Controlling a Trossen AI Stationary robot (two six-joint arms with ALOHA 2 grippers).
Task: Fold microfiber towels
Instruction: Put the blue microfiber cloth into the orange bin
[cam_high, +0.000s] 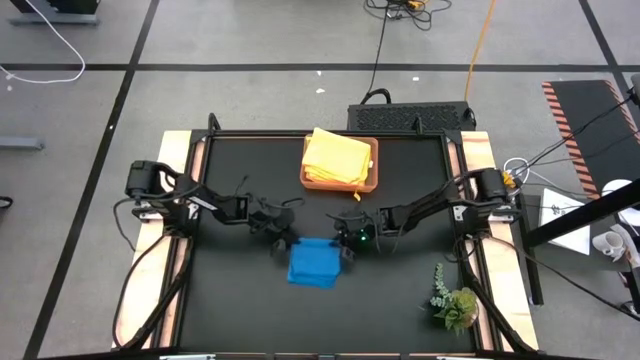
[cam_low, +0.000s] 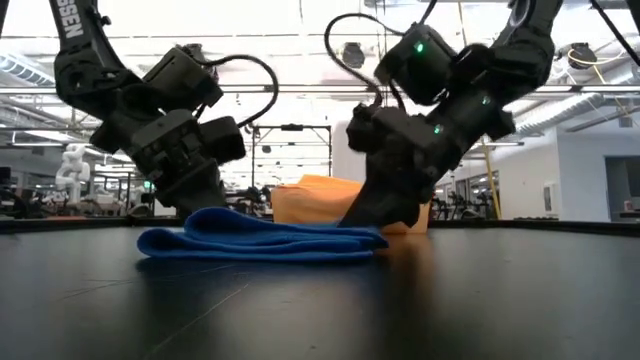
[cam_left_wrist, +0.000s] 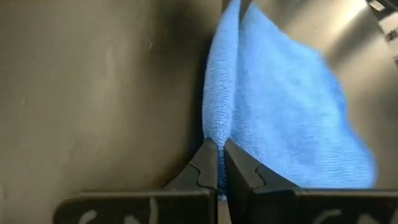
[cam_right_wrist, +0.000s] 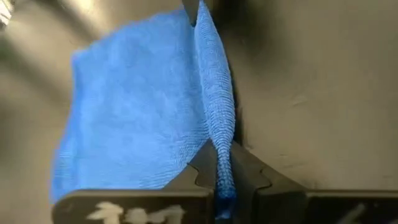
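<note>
High view, item one: blue towel (cam_high: 313, 264), folded flat on the black table (cam_high: 400, 300), mid-front. Left gripper (cam_high: 281, 244) pinched tight on its far left corner; right gripper (cam_high: 348, 248) pinched tight on the far right corner. Item two: yellow towel (cam_high: 337, 157), folded, atop other yellow ones in the orange-brown tray (cam_high: 372, 184) at the back. Judged status: stack begun; blue towel folded, only stacking seemingly outstanding.

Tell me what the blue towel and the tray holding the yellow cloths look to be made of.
Blue towel: soft fuzzy fabric, likely microfiber; looped matte nap shows, and it folds limply. Tray: orange-brown, rigid, plain rim; probably plastic or wood, cannot tell which.
</note>
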